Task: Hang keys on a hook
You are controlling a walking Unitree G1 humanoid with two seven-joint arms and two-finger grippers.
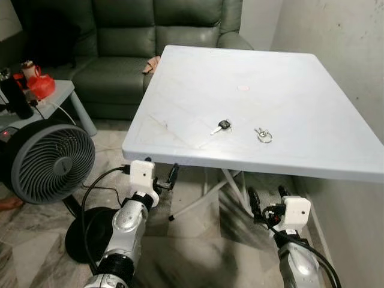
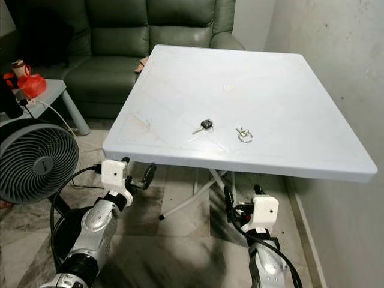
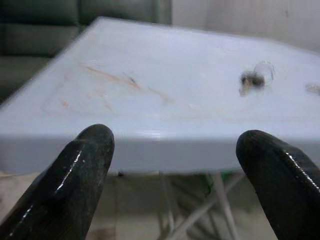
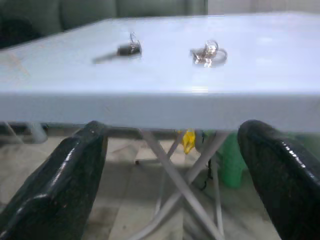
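Both grippers point level forward in front of the near edge of the white square plastic folding table (image 1: 300, 90), fingers spread apart and holding nothing.

Left gripper (image 1: 163, 180) sits in front of the table's near-left corner, its two black fingers (image 3: 75, 175) wide apart with the table edge seen between them; right gripper (image 1: 267, 201) sits in front of the near edge toward the wall side, its fingers (image 4: 280, 170) equally spread. On the table top, close to that near edge, lies a black-headed silver key (image 1: 221, 126), and just beside it, apart from it, a small silver key ring with a metal piece (image 1: 263, 135). Left of the table stand a round grey floor fan (image 1: 51, 165) and a low grey side table (image 1: 60, 96); behind the table is a dark green leather sofa (image 1: 120, 42).
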